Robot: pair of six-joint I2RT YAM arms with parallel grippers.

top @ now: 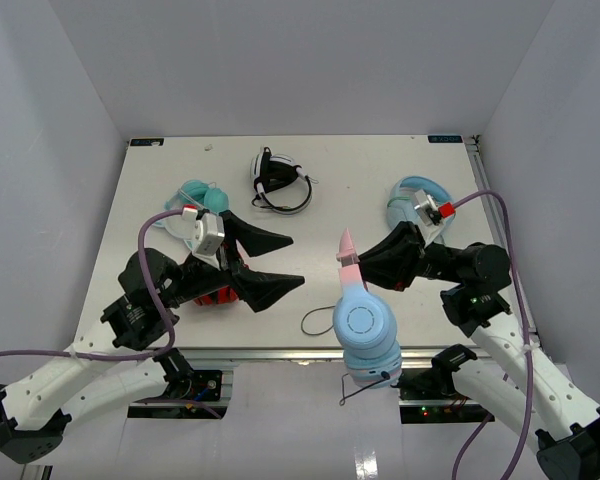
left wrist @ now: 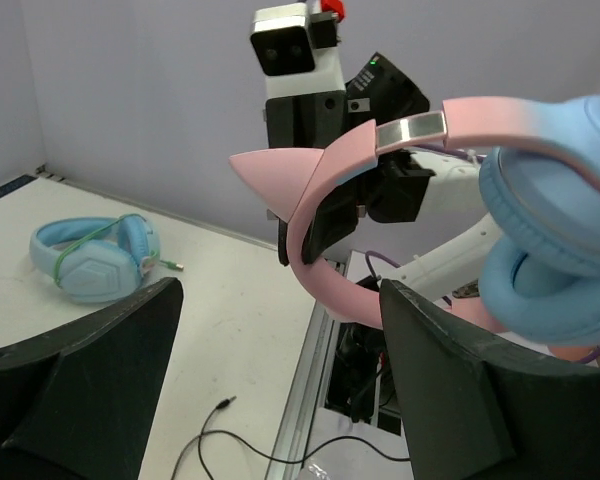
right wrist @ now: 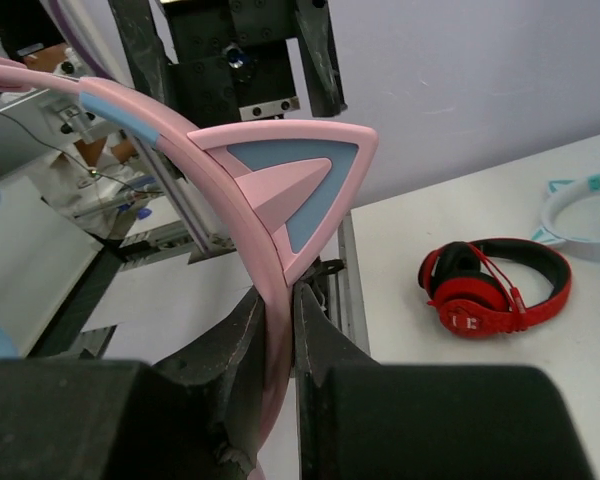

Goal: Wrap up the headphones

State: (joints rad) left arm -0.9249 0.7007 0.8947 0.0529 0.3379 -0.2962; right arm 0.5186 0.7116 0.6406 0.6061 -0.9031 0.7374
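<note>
Gripping the headphones (top: 363, 320) by the pink band with the right pincer (top: 348, 264), fingers (right wrist: 230, 355) closed tight on it. Hanging the blue ear cups in the air over the near edge of the worktop (top: 360, 170). Standing wide open and empty with the left pincer (top: 285, 262), above the red headphones (top: 212, 296), apart from the band.

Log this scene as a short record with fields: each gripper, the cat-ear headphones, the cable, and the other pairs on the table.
right gripper: shut on the pink headband of the headphones
left gripper: open, empty
headphones: held up over the table's front edge
cable: loose, not wrapped, partly lying on the table
other pairs: red headphones, light blue pair, black and white pair, teal pair
</note>
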